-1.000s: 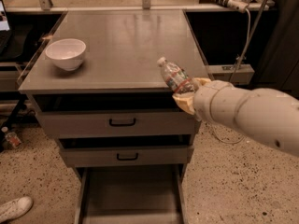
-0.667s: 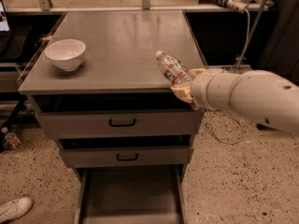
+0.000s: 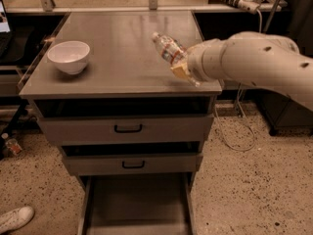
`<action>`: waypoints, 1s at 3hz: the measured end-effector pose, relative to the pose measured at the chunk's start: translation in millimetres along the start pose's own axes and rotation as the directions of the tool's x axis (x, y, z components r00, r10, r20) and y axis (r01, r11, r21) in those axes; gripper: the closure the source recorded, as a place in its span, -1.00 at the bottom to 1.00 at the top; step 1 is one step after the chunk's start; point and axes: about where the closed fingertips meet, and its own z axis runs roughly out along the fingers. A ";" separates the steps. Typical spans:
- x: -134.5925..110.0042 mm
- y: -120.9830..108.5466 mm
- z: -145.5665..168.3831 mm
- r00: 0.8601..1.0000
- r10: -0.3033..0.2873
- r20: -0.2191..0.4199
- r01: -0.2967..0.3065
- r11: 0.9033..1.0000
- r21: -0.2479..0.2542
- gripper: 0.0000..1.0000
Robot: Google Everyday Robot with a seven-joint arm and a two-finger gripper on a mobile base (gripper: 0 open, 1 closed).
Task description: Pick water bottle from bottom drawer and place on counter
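Observation:
The water bottle, clear with a white cap and a red-and-white label, is tilted with its cap toward the upper left, held over the right part of the counter. My gripper is shut on the bottle's lower end, at the tip of the thick white arm that reaches in from the right. The bottom drawer stands pulled open at the foot of the cabinet, and its flat grey floor is bare.
A white bowl sits on the left side of the counter. Two grey drawers with black handles are closed below the counter. A white shoe lies on the speckled floor at the lower left. A cable hangs at the right.
My gripper has carried the bottle up and to the left, from the counter's front right corner to above the counter's right side. The bowl and the drawers have not moved.

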 end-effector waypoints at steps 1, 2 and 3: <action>-35.0 -5.0 20.8 0.998 -0.060 -0.003 0.060 0.998 -0.014 1.00; -56.9 7.4 49.3 0.993 -0.114 -0.019 0.113 0.991 -0.070 1.00; -69.7 24.1 73.8 0.986 -0.163 -0.033 0.156 0.976 -0.152 1.00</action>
